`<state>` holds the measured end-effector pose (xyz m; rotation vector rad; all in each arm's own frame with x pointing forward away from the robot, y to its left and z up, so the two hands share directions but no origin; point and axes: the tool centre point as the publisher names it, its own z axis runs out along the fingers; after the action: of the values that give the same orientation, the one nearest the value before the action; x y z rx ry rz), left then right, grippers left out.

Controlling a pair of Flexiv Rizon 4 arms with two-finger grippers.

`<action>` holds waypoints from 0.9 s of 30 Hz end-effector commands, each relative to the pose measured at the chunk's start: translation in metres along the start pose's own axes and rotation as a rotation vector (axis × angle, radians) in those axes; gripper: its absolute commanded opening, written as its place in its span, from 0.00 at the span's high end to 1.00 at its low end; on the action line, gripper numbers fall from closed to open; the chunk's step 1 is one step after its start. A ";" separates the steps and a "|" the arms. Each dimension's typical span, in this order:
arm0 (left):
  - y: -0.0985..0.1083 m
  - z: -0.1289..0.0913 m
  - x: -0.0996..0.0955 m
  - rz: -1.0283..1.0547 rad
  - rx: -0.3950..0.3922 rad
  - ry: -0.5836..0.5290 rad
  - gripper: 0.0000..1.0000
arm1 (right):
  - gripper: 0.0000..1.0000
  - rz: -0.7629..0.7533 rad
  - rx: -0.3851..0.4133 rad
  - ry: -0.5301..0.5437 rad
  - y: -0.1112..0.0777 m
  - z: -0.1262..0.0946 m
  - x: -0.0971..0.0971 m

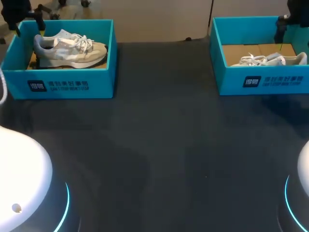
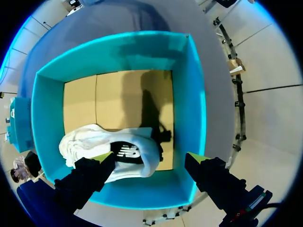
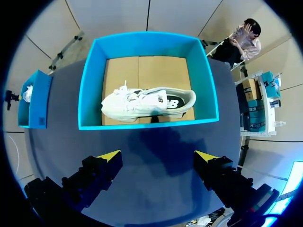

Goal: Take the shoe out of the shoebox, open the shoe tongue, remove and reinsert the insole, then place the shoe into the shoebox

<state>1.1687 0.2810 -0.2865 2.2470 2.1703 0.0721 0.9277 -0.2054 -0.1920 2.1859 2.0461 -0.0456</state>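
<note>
Two teal shoeboxes stand at the table's far side, each holding a white sneaker. The left box (image 1: 63, 84) holds one shoe (image 1: 70, 48), the right box (image 1: 270, 82) the other (image 1: 270, 60). My left gripper (image 2: 149, 158) hovers open above the left box (image 2: 194, 94), by its far left corner. The sneaker (image 2: 94, 139) lies on the cardboard floor under one finger, untouched. My right gripper (image 3: 158, 155) is open and empty above the dark table, short of the right box (image 3: 90, 85). That box's sneaker (image 3: 142, 104) stands upright ahead of the fingers.
The dark table (image 1: 159, 145) stretches between the boxes and the robot. White arm bases with blue light rings sit at the near left (image 1: 19, 179) and near right (image 1: 304, 174). The left box (image 3: 33, 99) shows far off beside the right gripper.
</note>
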 end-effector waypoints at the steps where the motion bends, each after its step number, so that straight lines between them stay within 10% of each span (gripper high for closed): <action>1: 0.019 0.014 0.001 0.009 0.019 0.007 0.00 | 0.00 0.001 -0.001 0.000 0.000 0.000 0.000; 27: 0.027 0.055 0.003 0.039 0.055 0.047 0.15 | 0.00 0.001 -0.001 0.000 0.000 0.000 0.000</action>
<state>1.1924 0.2848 -0.3365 2.3358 2.1727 0.0746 0.9277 -0.2054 -0.1920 2.1858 2.0461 -0.0456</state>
